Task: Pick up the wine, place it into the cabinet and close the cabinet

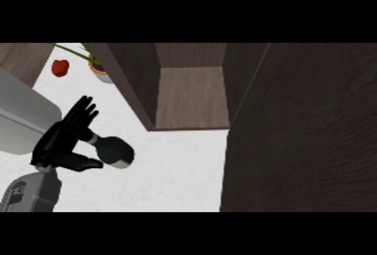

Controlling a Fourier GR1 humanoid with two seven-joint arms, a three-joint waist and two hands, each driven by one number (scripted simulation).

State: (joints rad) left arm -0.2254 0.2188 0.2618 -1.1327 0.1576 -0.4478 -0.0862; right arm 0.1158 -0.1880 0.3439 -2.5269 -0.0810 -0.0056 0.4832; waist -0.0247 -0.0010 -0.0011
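Cabinet door [302, 129] swung open, looming nearest, leaving cabinet [190, 94] bay free to load. Left hand [66, 137] fingers straight; wine [114, 149] beside thumb on table [177, 169], ungrasped. Right hand unseen.

The white counter top [177, 169] looks like smooth stone with faint grey veining and a matt finish. The open dark brown cabinet [132, 79] at the far middle shows matt wood grain on its walls, and its paler inner shelf [190, 97] has the same grained wood look. The large dark door panel [302, 134] at the right is grained wood too, without shine. The left black hand [63, 142] looks like smooth hard plastic with a slight sheen. The dark bottle [116, 151] it touches looks glossy. The grey forearm [33, 191] appears smooth and matt. The small red fruit [60, 66] at far left looks smooth.
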